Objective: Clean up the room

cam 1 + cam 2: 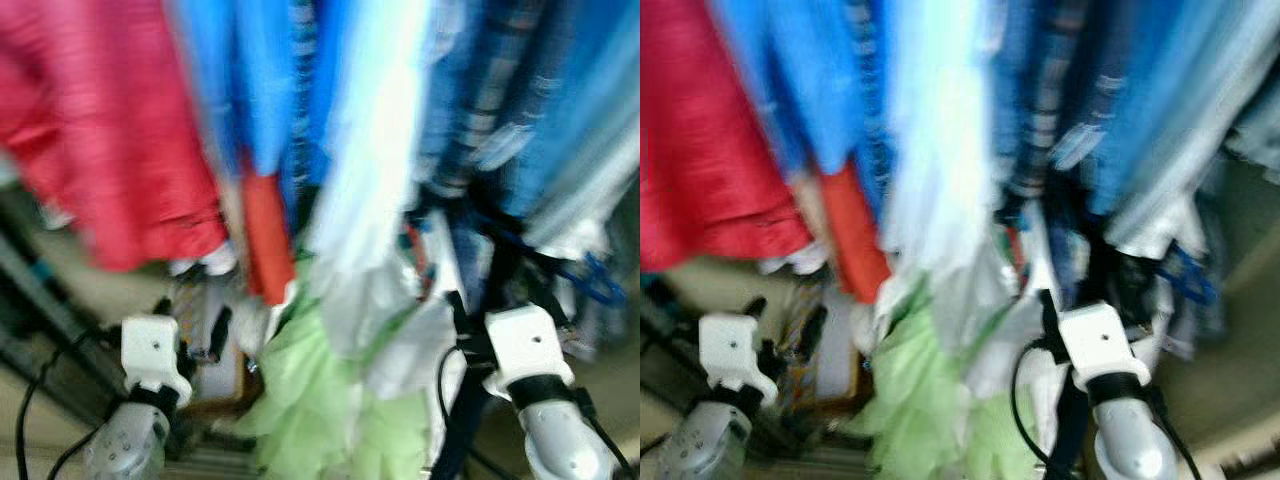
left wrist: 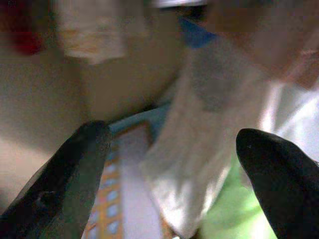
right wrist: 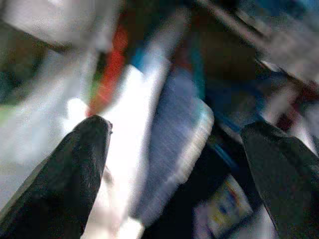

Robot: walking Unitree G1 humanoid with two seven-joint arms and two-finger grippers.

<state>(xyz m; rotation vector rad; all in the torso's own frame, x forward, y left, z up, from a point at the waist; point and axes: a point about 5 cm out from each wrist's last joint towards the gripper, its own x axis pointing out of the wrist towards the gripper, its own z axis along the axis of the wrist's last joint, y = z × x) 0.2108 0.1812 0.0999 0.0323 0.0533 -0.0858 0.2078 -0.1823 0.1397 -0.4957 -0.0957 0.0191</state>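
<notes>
The head views are blurred, so the robot is probably moving in on a crowded rack of hanging clothes: a red garment [image 1: 110, 150] on the robot's left, blue shirts [image 1: 250, 70] beside it, a pale white-blue garment [image 1: 375, 120] in the middle, plaid and striped shirts [image 1: 500, 90] to the right. Below the middle hangs a light green frilled garment [image 1: 320, 400].

The step looks like an approach; nothing is grasped yet. The left tool [image 2: 169, 174] is spread wide and empty, facing white cloth and the green garment, with a picture board or book [image 2: 114, 199] just beneath. The right tool [image 3: 179, 174] is also wide and empty, pointed at dark, cluttered things under the clothes that I cannot identify.

Next it needs a steadier view and one chosen item. Room is tight: hems hang close over both wrists, and a blue hanger [image 1: 600, 285] sits near the right arm, so snagging is likely.
</notes>
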